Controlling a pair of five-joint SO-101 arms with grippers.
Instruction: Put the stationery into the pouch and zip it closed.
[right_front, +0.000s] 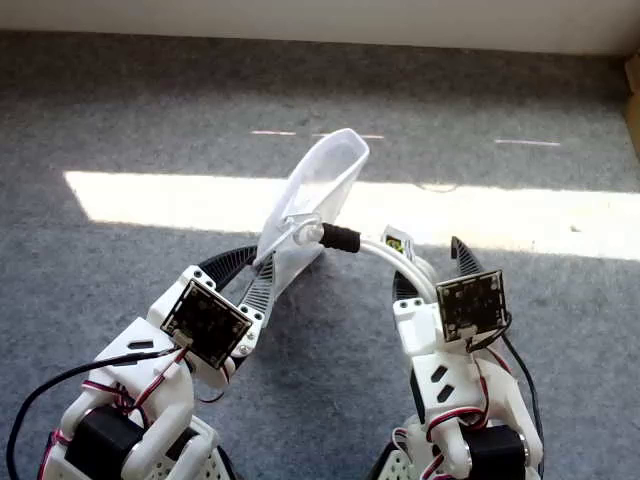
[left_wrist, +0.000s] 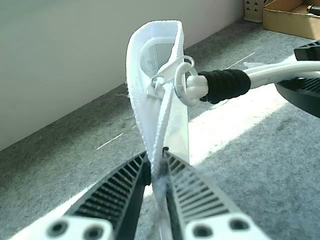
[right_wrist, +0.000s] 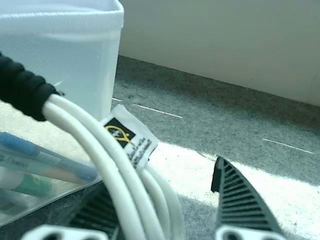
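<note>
As the left hand (left_wrist: 159, 164) clamps it, the pouch (left_wrist: 138, 97) juts forward.

A: What do we see beneath the scene?
B: A grey, carpet-textured counter (right_front: 120, 110), crossed from side to side by a bright band of sunlight (right_front: 180, 195); the rest lies in shade.
A: And beyond it?
B: We note a plain pale wall (right_front: 320, 20) along the far edge, a few thin pale streaks (right_front: 272, 132) near it, and a cardboard box (left_wrist: 292, 17) in one far corner.
</note>
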